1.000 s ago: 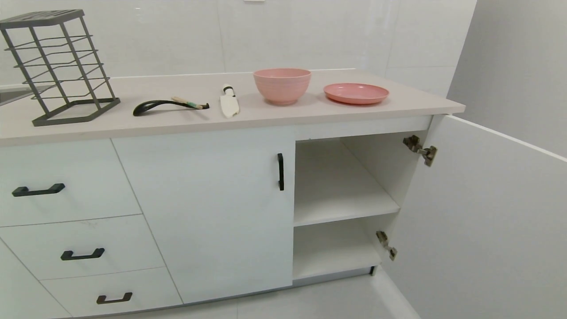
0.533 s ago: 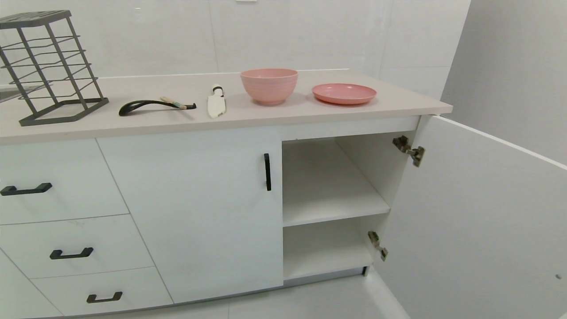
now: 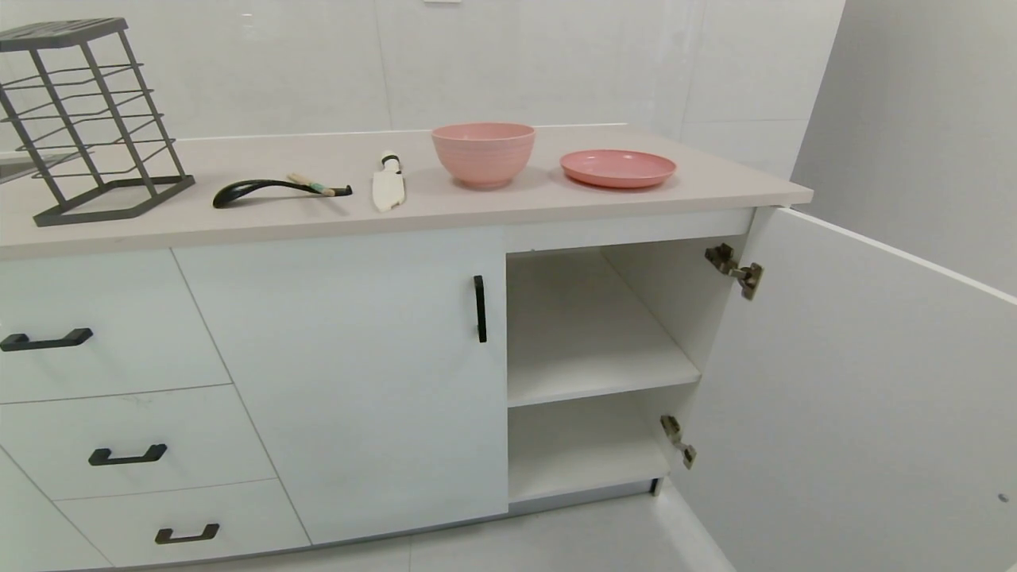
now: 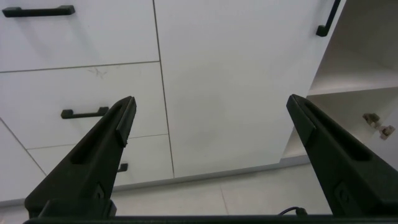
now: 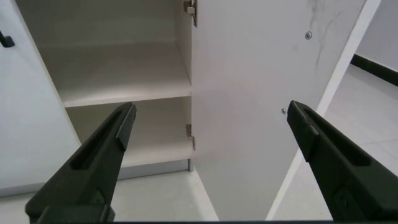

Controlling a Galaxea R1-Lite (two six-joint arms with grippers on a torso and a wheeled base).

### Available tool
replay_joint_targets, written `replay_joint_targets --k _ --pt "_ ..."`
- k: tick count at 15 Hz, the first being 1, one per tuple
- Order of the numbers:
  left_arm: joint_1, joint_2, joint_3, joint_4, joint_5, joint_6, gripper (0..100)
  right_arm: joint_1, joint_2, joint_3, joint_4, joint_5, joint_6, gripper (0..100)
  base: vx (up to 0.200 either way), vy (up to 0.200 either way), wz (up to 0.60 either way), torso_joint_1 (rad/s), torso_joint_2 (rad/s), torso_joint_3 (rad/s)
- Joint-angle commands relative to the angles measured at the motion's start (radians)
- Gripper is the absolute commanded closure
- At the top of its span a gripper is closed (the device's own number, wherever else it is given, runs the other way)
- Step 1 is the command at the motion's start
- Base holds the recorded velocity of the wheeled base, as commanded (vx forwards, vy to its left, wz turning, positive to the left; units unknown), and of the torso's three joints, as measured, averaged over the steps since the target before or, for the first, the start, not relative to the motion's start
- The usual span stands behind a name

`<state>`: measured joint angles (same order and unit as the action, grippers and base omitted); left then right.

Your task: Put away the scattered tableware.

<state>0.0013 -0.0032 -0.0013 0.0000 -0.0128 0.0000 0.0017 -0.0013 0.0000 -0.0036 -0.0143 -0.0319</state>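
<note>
- Your left pincer (image 4: 211,103) hangs low with its two fingers spread wide and nothing between them. It faces the closed cupboard door (image 4: 236,87), with the drawers (image 4: 74,87) just beside that.
- Your right pincer (image 5: 211,108) is likewise spread and empty. It looks into the open cupboard, with the middle shelf (image 5: 124,87) ahead of it and the swung-out door (image 5: 267,93) close alongside.
- The tableware lies on the counter (image 3: 556,199), which appears to sit above the level both pincers point at, and neither pincer is near any piece.
- A pink bowl (image 3: 483,153) and a pink plate (image 3: 618,168) sit over the open cupboard, on the right pincer's side.
- A white knife (image 3: 388,184) and a black ladle (image 3: 262,189) lie over the closed door, on the left pincer's side. A small wooden-handled utensil (image 3: 311,184) rests against the ladle's handle.
- A wire rack (image 3: 87,119) stands at the counter's end beyond the ladle, well apart from both pincers.
- The door most likely hangs open so the shelves can take the bowl and plate.
- Nothing looks put away yet, and the wide-spread fingers suit a first pick, probably the plate or bowl by the right pincer.
</note>
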Motion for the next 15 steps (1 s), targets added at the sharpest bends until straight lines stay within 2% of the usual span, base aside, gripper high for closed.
replay_joint_targets --k 1,10,13,15 --pt "0.000 0.003 0.001 0.000 0.000 0.000 0 0.000 0.001 0.000 -0.001 0.000 0.001 0 0.000 0.000 0.00 0.000 0.00 0.000" --pt "0.000 0.003 0.001 0.000 0.000 -0.003 0 0.000 0.001 0.000 0.001 -0.001 0.018 0 0.000 0.000 0.00 0.000 0.00 0.000" --pt "0.000 0.003 0.001 0.000 0.002 -0.005 0 0.000 0.001 0.000 0.001 -0.001 0.018 0 0.200 0.000 0.00 -0.001 0.01 0.002" --pt "0.000 0.003 0.000 0.000 0.002 -0.006 0 0.000 0.001 0.000 0.001 -0.001 0.018 0 0.000 0.000 0.00 0.000 0.00 0.000"
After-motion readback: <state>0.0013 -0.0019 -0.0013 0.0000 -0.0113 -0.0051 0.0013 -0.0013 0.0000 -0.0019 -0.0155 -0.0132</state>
